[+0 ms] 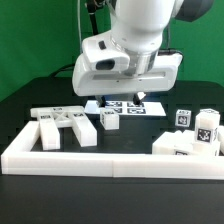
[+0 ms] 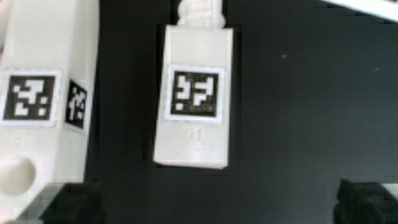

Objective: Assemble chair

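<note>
Gripper (image 2: pixel 217 202): jaws wide apart, holding nothing. 2 dark fingertips (image 2: pixel 365 195) show at the edge of the wrist view, clear of every part.

Chair parts: all loose on the black table (image 2: pixel 285 60), inside the wall (image 1: pixel 110 160). A cluster (image 1: pixel 65 125) lies at the exterior view's left and more blocks (image 1: pixel 200 128) at the exterior view's right. No joined structure that I can make out. The arm (image 1: pixel 135 40) hangs over the middle, close to the marker board (image 1: pixel 128 106).

Wrist view: a post (image 2: pixel 196 95) lies flat with 1 tag up, roughly centred under the gripper. A slab (image 2: pixel 45 100) lies just beside it, apart by a narrow dark gap.

Risks, as I judge them:
- The gap to the slab is tight. A finger coming down on that side could land on the slab and shove it, or wedge.
- The post sits slightly askew to the fingers. Closing could twist it or pinch it near 1 end, so it droops on lift.
- The plastic looks smooth, so a shallow grip may slip.
- The height above the post is unclear, so a fast descent could strike it.
</note>
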`<state>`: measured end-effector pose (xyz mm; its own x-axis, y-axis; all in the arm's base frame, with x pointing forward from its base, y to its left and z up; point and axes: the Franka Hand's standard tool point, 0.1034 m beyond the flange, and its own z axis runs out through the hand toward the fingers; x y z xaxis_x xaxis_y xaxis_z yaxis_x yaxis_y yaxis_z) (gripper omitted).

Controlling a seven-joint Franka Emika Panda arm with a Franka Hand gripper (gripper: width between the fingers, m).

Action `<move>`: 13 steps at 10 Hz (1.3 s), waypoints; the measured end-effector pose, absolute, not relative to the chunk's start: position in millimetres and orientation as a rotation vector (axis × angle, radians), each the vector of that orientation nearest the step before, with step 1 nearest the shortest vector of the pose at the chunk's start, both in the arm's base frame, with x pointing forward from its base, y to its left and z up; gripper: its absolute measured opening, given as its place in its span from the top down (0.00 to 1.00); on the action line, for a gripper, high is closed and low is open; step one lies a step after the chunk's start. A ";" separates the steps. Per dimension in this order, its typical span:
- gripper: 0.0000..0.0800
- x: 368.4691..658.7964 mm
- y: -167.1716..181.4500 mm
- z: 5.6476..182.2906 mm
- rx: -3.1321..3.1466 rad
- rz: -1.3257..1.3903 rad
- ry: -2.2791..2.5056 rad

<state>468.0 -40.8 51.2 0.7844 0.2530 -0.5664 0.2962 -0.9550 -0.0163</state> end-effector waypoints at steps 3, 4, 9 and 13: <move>0.19 454.7 -47.6 37.0 2.770 -1.239 0.406; 0.19 446.7 -47.7 38.3 2.719 -1.362 0.387; 0.19 450.3 -51.5 18.2 2.692 -1.393 0.381; 0.19 449.6 -51.8 9.7 2.698 -1.374 0.389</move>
